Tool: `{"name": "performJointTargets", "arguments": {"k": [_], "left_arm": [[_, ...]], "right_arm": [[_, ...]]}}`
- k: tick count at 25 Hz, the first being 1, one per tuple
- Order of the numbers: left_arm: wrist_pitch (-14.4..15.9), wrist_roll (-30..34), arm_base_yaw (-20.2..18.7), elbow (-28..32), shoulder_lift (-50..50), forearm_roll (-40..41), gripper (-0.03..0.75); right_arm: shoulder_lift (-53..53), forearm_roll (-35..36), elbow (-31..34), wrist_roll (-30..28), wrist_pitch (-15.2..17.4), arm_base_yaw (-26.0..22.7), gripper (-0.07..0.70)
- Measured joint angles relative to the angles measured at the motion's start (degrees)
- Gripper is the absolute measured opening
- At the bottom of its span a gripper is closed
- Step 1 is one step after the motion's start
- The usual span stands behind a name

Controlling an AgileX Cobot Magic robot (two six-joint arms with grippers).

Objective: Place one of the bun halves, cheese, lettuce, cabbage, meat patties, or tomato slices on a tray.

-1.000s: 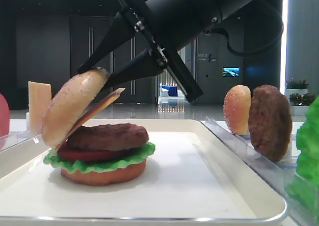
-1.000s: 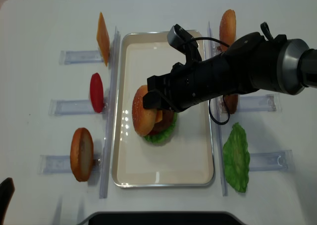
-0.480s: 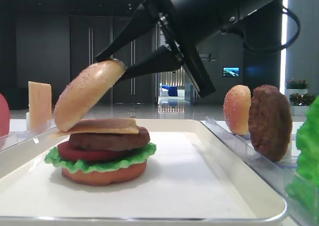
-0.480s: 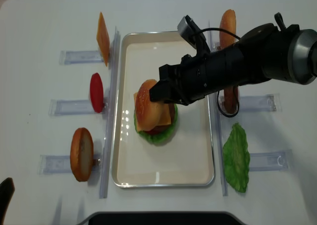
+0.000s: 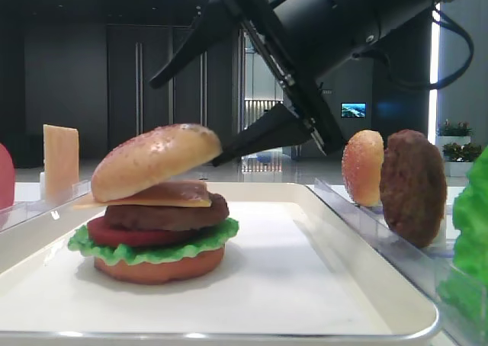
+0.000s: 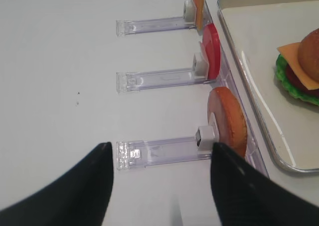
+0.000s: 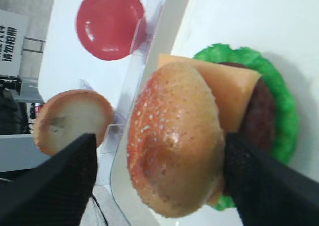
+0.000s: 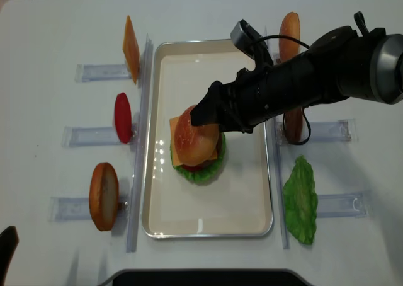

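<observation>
One domed, seed-speckled bun top (image 5: 156, 161) on square cheese (image 5: 164, 196), right pincer (image 7: 154, 186) spread wide around it.

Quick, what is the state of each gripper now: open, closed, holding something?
Right gripper: open, jaws spread either side of the bun top, which rests on the cheese.
Left gripper: open, holding nothing.

**Even overhead light, soft focus up close**

The top view is bright and evenly lit, the table (image 8: 56, 34) nearly washed out. The low side view sets a dark hall behind, with a glaring strip (image 5: 436, 64) at right. Glare streaks the tray (image 8: 154, 166) rim. The right wrist view is blurred and soft; shadows stay faint.
</observation>
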Motion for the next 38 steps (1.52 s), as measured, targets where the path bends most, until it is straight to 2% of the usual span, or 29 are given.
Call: {"name": "performJointTargets", "arguments": {"k": [4, 8, 10, 11, 14, 18, 23, 26, 32, 35, 38], "left_arm": [[0.0, 0.0, 0.0, 0.0, 0.0, 0.0, 0.471], [0.0, 0.0, 0.0, 0.0, 0.0, 0.0, 0.471], [0.0, 0.0, 0.0, 0.0, 0.0, 0.0, 0.471], [0.0, 0.0, 0.0, 0.0, 0.0, 0.0, 0.471], [0.0, 0.0, 0.0, 0.0, 0.0, 0.0, 0.471], [0.0, 0.0, 0.0, 0.0, 0.0, 0.0, 0.471], [0.0, 0.0, 0.0, 0.0, 0.0, 0.0, 0.471], [0.0, 0.0, 0.0, 0.0, 0.0, 0.0, 0.471], [0.0, 0.0, 0.0, 0.0, 0.0, 0.0, 0.471], [0.0, 0.0, 0.0, 0.0, 0.0, 0.0, 0.471], [0.0, 0.0, 0.0, 0.0, 0.0, 0.0, 0.471]], "right_arm": [[0.0, -6.8, -1.1, 4.1, -1.7, -1.8, 0.505], [-0.6, -15.8, -5.6, 11.6, -1.4, -3.3, 0.505], [-2.1, -21.8, -8.6, 17.6, -0.7, -3.4, 0.505], [-3.1, -25.6, -10.5, 21.0, 0.1, -3.4, 0.505], [-6.2, -38.0, -16.2, 36.0, 3.5, -3.4, 0.505], [-8.6, -56.9, -23.1, 51.3, 8.7, -3.4, 0.493], [-9.1, -76.2, -28.5, 61.2, 14.9, -4.9, 0.482], [-9.1, -83.1, -28.8, 63.3, 18.1, -10.8, 0.482], [-9.1, -87.2, -28.8, 59.9, 23.9, -28.7, 0.477], [-9.1, -87.4, -28.8, 58.0, 26.0, -33.5, 0.476], [-9.5, -87.4, -28.8, 56.7, 26.3, -34.6, 0.476]]}}
